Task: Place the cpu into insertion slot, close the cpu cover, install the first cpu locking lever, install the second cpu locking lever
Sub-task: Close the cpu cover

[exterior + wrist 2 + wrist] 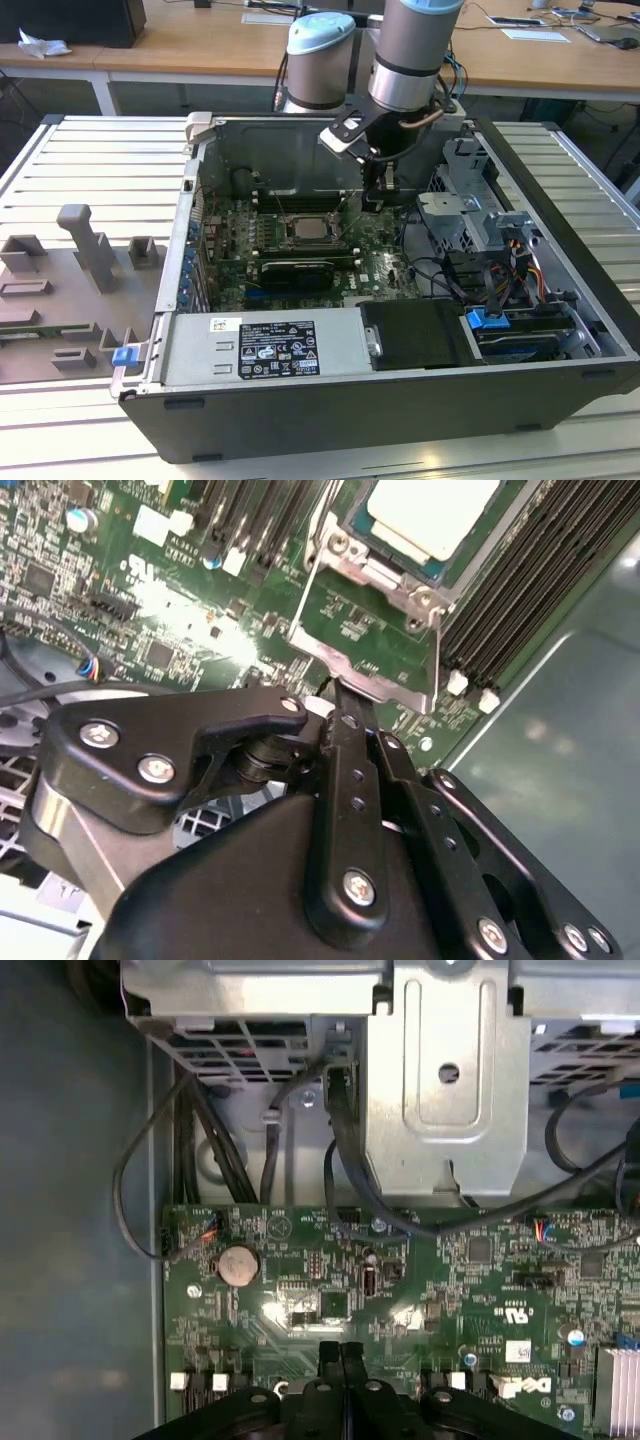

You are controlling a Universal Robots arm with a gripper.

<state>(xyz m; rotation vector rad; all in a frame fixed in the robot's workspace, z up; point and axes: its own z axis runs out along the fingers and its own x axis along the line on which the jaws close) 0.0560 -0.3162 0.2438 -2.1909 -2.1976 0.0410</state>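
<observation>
Black claw (343,692) — fingers together — at free edge of raised cpu cover (372,677), cpu (430,510) seated beyond

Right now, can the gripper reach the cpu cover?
Likely yes: the gripper, fingers shut, sits right at the edge of the open cpu cover, nothing between them.

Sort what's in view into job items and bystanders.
Job: cpu, seated in insertion slot; cpu cover, open; gripper, at the cover's edge.
Just there: power supply; drive cage; coin battery; grey fixture tray.
</observation>
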